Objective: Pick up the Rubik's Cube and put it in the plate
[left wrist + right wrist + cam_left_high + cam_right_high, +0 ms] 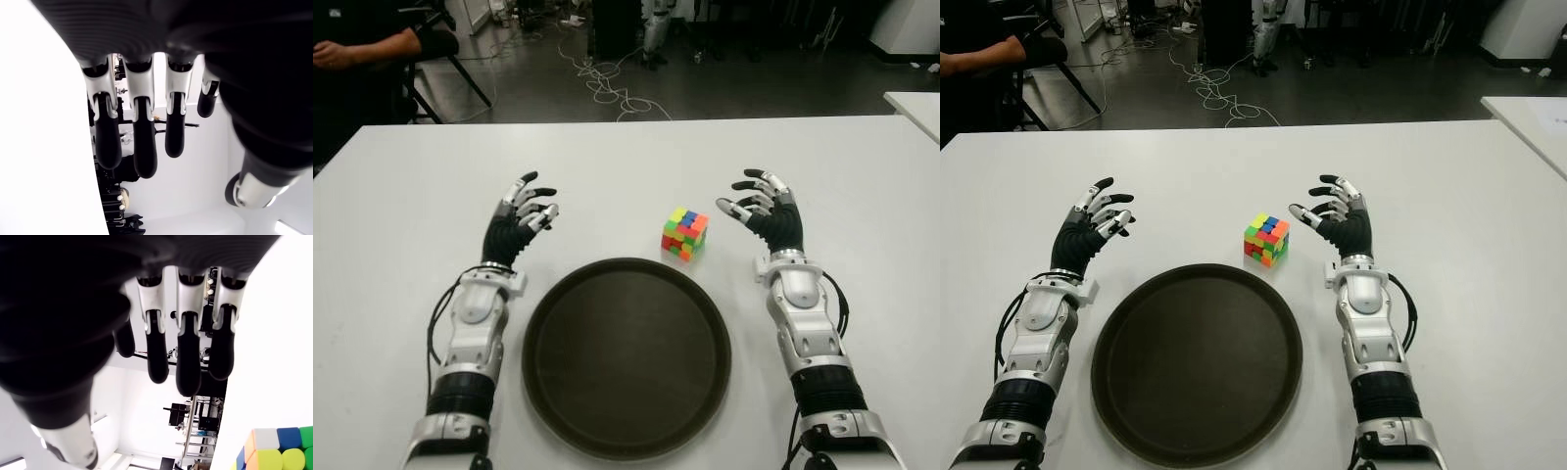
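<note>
white counter: rubik's cube just beyond dark round plate; right robot hand beside cube, left robot hand opposite, both loosely open, empty.

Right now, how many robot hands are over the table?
2. The left hand shows left of the plate, open. The right hand shows right of the cube, open, not touching it. None seems hidden.

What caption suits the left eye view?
Open left robot hand and right robot hand flank Rubik's Cube beyond empty plate.
</note>
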